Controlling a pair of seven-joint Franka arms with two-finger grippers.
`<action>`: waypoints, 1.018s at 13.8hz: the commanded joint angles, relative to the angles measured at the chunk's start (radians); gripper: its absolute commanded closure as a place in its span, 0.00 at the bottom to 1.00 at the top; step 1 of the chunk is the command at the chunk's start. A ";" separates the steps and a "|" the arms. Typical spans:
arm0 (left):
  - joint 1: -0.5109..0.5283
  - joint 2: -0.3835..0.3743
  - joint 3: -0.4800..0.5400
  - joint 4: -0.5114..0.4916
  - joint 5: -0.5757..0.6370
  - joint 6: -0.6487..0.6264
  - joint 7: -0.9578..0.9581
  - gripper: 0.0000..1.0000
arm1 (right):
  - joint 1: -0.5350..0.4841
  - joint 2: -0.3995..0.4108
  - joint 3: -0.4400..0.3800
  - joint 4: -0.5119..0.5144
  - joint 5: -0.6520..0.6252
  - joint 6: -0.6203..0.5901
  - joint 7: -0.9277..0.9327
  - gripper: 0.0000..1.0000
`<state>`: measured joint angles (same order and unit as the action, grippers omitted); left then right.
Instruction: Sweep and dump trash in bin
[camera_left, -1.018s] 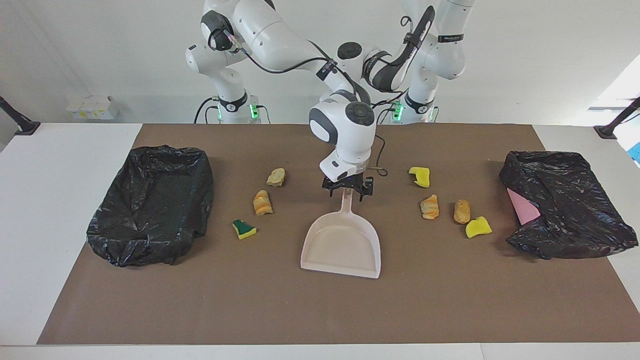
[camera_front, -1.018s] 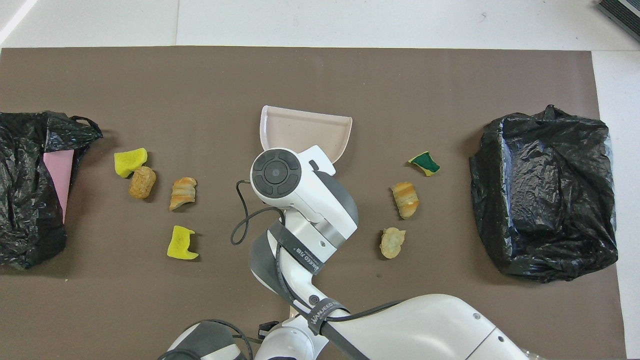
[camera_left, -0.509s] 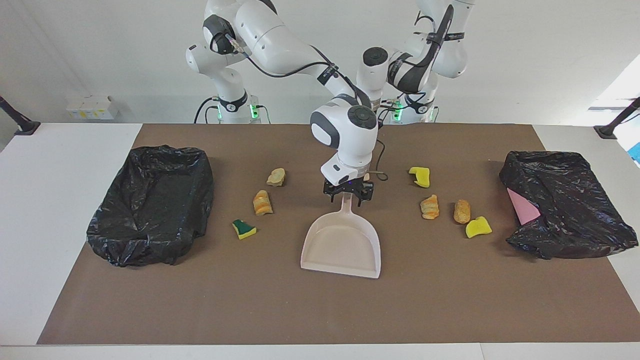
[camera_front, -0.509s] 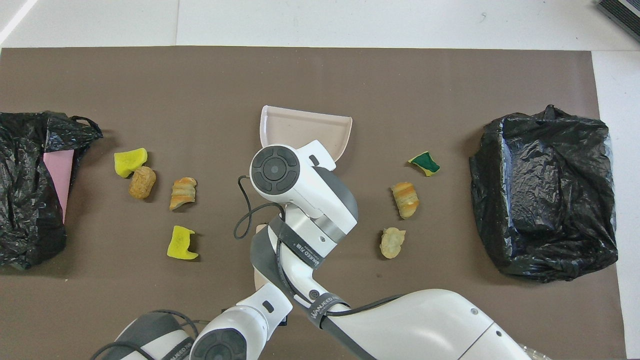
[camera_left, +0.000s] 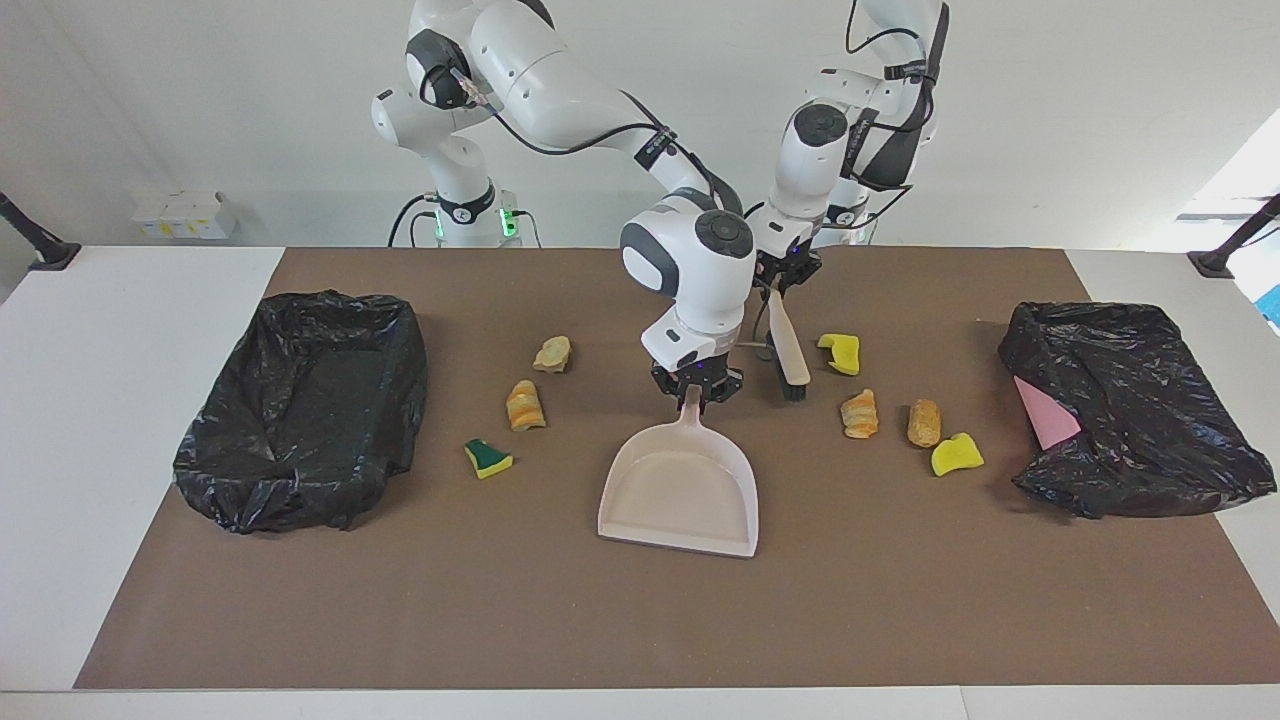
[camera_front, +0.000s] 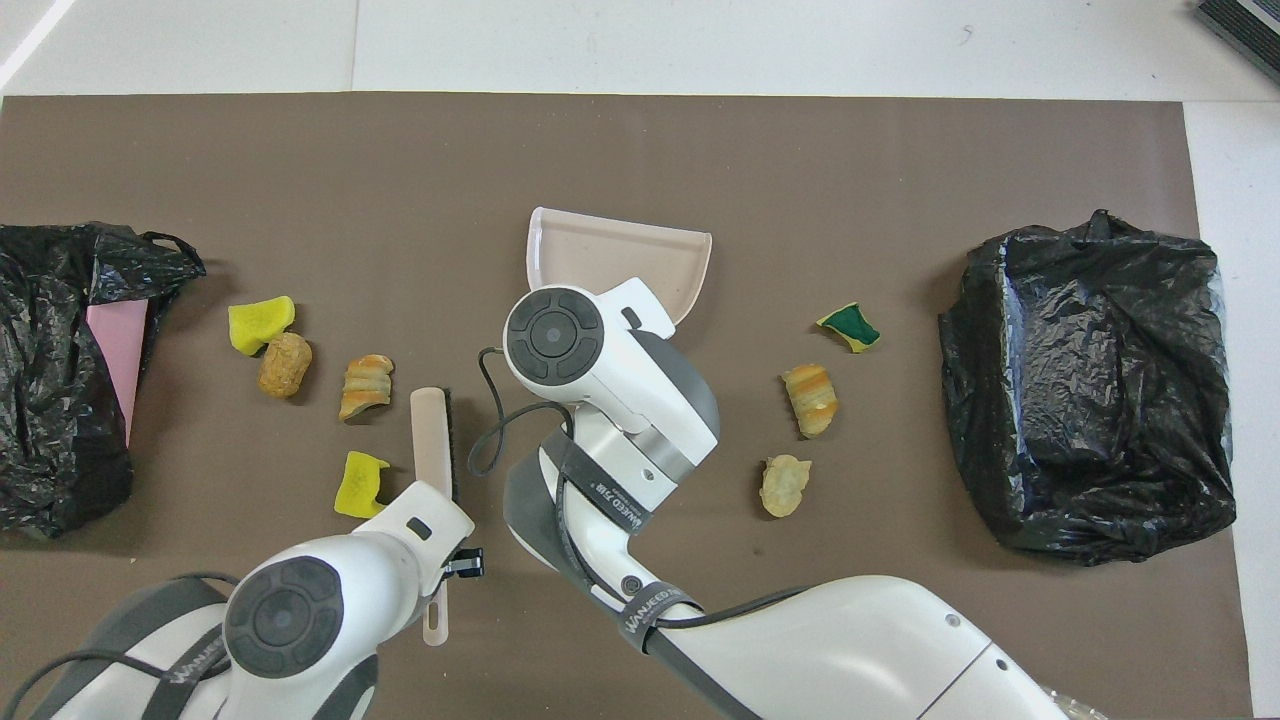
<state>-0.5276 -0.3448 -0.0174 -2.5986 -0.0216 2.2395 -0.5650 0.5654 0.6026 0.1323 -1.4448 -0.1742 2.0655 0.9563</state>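
Observation:
My right gripper is shut on the handle of the pale pink dustpan, which lies flat on the brown mat, also in the overhead view. My left gripper is shut on a beige brush with black bristles. The brush slants down between the dustpan handle and a yellow sponge chunk, and shows from above. More trash lies toward the left arm's end: two bread lumps and a yellow chunk. Toward the right arm's end lie two bread lumps and a green-backed sponge.
A black-bagged bin stands at the right arm's end of the mat. Another black-bagged bin stands at the left arm's end, with a flat pink sheet at its opening. A black cable loops beside the right wrist.
The left arm swung out from the back and carried the brush sideways, away from the dustpan handle. The right gripper's fingers closed on the handle, and the pan shifted slightly.

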 joint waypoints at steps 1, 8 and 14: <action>0.113 -0.010 -0.009 0.077 0.026 -0.087 0.078 1.00 | -0.047 -0.036 0.007 -0.040 0.001 0.018 0.007 1.00; 0.432 0.157 -0.009 0.267 0.065 -0.080 0.417 1.00 | -0.044 -0.122 0.003 -0.116 -0.042 -0.004 -0.221 1.00; 0.633 0.268 -0.007 0.307 0.066 0.008 0.640 1.00 | -0.061 -0.136 0.004 -0.126 -0.093 -0.007 -0.627 0.97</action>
<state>0.0581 -0.1212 -0.0119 -2.3142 0.0239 2.2112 0.0392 0.5245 0.4994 0.1320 -1.5351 -0.2466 2.0464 0.4668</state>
